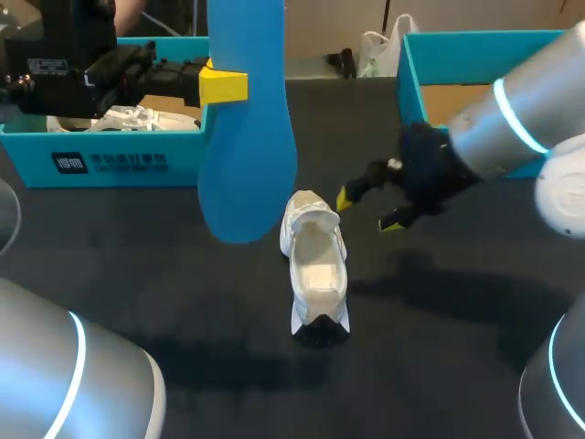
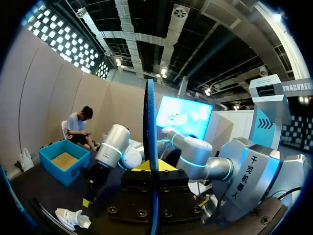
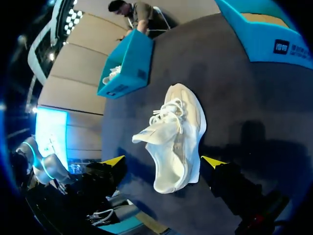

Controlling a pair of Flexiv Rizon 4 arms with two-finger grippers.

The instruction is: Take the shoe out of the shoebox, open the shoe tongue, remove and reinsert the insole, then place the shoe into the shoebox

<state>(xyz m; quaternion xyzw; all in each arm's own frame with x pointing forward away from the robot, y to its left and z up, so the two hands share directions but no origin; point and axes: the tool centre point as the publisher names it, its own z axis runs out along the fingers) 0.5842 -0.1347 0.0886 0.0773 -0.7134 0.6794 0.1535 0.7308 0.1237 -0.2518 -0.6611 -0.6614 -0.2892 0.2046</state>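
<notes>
Blue insole (image 1: 247, 137): out of the shoe and held high above the tabletop (image 1: 137, 274), hanging broad face on over the space just left of the shoe.
Left fingers (image 1: 224, 85): clenched on the insole near its middle, with both ends free.
White shoe (image 1: 315, 274): upright on its sole in the middle of the tabletop, opening upward, with nothing touching it.
Right fingers (image 1: 344, 198): released and spread, just beside the shoe on its right, apart from it.
Shoeboxes: one teal shoebox (image 1: 110, 160) at the far left holds a second white shoe (image 1: 128, 117); another teal shoebox (image 1: 430, 55) stands at the far right.
Stage: judging by this, the insole is removed and reinsertion comes next.
Risk, shoe: nothing steadies it, so a push from the insole could slide or tip it.
Risk, insole: gripped around its middle only, it may swing, bend or catch on the collar or tongue instead of sliding in.
Left wrist view only: the insole (image 2: 150, 122) is seen edge-on, rising straight from between the fingers.
Right wrist view only: the laces are loose and the tongue (image 3: 149, 136) is pulled out, with the shoe (image 3: 178, 142) lying ahead of the spread fingers.
Head view only: the insole's height over the shoe.
</notes>
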